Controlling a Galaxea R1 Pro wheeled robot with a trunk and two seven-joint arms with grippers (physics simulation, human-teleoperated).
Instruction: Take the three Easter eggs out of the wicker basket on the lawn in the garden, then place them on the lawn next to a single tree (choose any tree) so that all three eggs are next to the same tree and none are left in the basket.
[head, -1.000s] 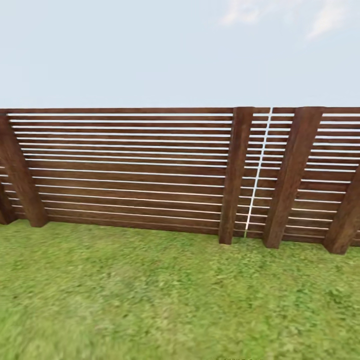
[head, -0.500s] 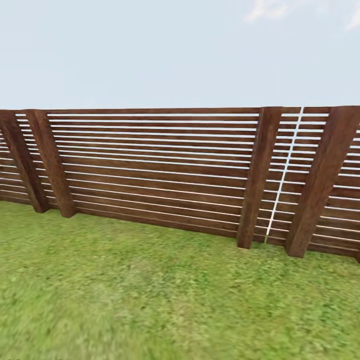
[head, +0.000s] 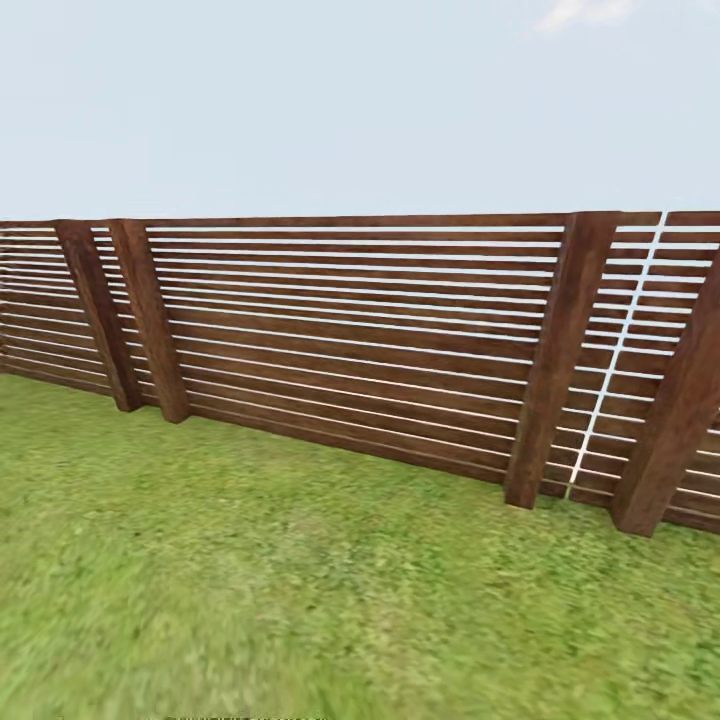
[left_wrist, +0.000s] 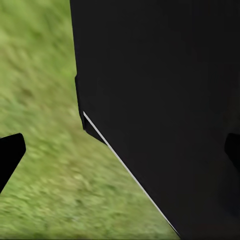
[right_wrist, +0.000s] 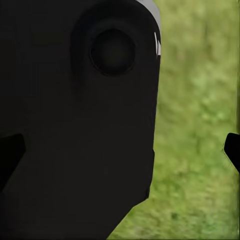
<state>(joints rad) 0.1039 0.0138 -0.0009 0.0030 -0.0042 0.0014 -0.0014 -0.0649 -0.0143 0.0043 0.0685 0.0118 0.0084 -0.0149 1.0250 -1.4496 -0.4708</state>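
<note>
The lawn of mottled green grass stretches ahead of me up to the garden's dark brown slatted fence. The Easter eggs, the wicker basket and the tree are out of view. In the left wrist view my left gripper is open, its dark fingertips set wide apart, with a black part of my own body and blurred grass beyond. In the right wrist view my right gripper is open too, with nothing between its fingertips, over grass.
The fence runs across the whole head view, slanting nearer at the right, with thick posts. A narrow bright gap splits two panels at the right. Open grass lies between me and the fence.
The whole head view has shifted: the fence posts slid to the right of the picture and more fence came in at the left, so the camera has turned left. Nothing else moved.
</note>
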